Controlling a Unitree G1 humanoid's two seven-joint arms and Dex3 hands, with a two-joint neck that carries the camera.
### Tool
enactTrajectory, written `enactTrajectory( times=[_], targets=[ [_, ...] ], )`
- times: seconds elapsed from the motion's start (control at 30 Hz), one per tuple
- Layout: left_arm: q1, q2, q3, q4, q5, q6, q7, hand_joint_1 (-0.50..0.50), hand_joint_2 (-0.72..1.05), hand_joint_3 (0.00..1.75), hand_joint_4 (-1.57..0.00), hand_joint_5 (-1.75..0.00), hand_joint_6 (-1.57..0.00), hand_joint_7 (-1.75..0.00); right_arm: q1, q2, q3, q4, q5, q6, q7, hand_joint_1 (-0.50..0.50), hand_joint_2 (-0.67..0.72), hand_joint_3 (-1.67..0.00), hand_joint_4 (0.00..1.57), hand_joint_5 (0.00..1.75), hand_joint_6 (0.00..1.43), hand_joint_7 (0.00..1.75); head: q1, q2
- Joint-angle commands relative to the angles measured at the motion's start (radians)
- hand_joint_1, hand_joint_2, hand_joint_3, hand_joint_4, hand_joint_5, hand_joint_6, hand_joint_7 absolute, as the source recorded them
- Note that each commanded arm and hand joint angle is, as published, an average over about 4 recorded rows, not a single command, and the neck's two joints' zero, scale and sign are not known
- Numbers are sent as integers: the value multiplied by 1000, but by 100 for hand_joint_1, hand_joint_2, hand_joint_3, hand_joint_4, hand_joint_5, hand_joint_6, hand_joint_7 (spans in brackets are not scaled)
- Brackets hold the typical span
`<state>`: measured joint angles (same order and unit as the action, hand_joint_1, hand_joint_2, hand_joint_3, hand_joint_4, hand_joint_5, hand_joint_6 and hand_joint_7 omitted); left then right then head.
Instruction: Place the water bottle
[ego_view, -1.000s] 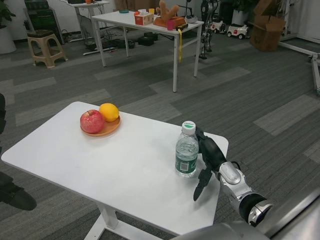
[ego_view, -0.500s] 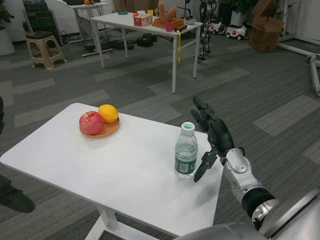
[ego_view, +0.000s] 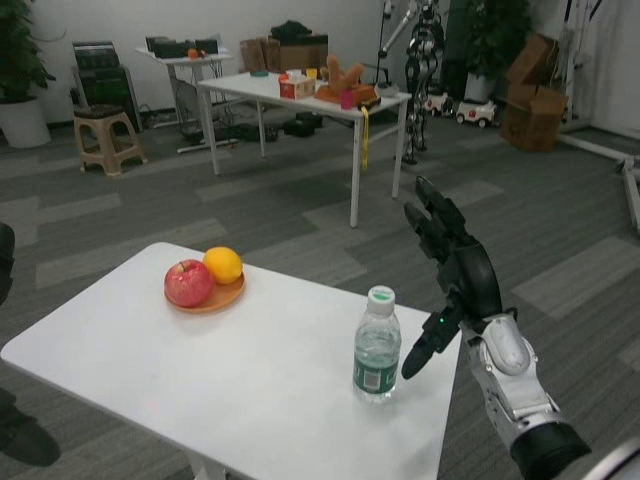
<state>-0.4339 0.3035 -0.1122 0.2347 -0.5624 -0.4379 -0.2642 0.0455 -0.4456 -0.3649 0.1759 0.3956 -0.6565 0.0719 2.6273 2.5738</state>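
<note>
One water bottle (ego_view: 377, 345) stands on the white surface (ego_view: 150, 360). One orange plate (ego_view: 215, 298) carries two fruits: one red apple (ego_view: 188, 283) and one orange (ego_view: 223, 265). Two black hands show, one only partly. Farther back stand one stool (ego_view: 106, 137) and one long white table (ego_view: 300, 100).

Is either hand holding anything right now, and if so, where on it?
Nothing is held. The right hand is open, raised beside the bottle and clear of it; the bottle stands upright on the table. The left hand is partly in view at the left edge.
</note>
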Motion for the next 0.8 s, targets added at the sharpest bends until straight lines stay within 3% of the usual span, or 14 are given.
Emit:
enactTrajectory(
  times=[0.03, 0.37, 0.8],
  targets=[
    [-5, 5, 13, 0, -5, 5, -1, -48, -68, 9, 0, 0, 0, 0, 5, -18, -10, -65, 19, 12, -14, -50, 66, 0, 0, 0, 0, 0, 8, 17],
    [-3, 12, 42, -21, -3, 20, 0, -48, -68, 9, 0, 0, 0, 0, -18, -48, 10, -187, 20, 20, -43, -50, 66, 0, 0, 0, 0, 0, 54, 44],
    [-20, 19, -7, -49, 13, 29, 0, -48, -70, 7, 0, 0, 0, 0, -60, -62, 41, -222, 20, 20, -55, -50, 66, 0, 0, 0, 0, 0, 69, 54]
  ],
)
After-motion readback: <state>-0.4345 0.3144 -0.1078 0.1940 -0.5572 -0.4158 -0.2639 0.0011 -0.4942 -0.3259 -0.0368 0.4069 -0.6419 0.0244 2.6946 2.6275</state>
